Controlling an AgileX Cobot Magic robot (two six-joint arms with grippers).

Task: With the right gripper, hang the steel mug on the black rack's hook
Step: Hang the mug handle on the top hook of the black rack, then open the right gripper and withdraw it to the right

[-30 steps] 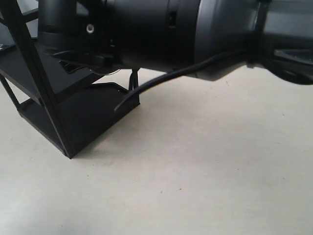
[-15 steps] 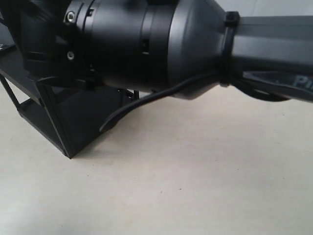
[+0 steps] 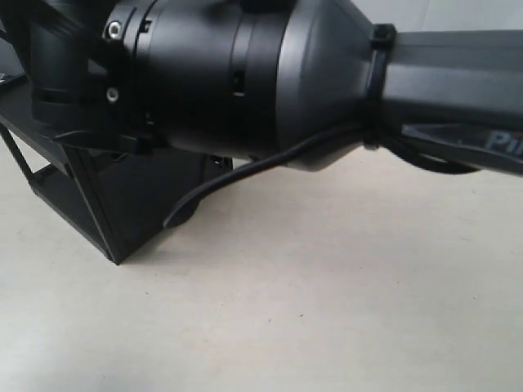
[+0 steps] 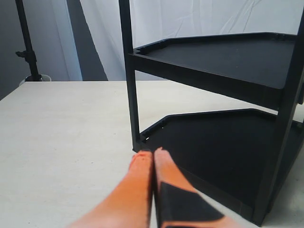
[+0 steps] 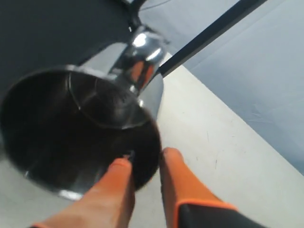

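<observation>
The steel mug [image 5: 80, 123] fills the right wrist view, its dark mouth facing the camera and its shiny loop handle [image 5: 141, 50] on the far side. My right gripper [image 5: 146, 159] is opening at the mug's rim, one orange finger inside and one outside. The mug hangs close under a dark shelf of the black rack [image 5: 47, 28], beside a thin post [image 5: 209, 35]. In the exterior view the right arm [image 3: 245, 82] hides the mug and the gripper, with the rack [image 3: 98, 204] behind it at the left. My left gripper [image 4: 152, 153] is shut and empty near the rack's [image 4: 213, 57] bottom corner post.
A black cable [image 3: 245, 171] droops from the right arm over the pale table [image 3: 327, 310]. A dark stand [image 4: 26, 42] and a white curtain [image 4: 199, 19] are at the far side of the table in the left wrist view.
The right arm has pushed further left toward the rack and now fills more of the exterior view. A shiny glint under the arm a second ago is now covered.
</observation>
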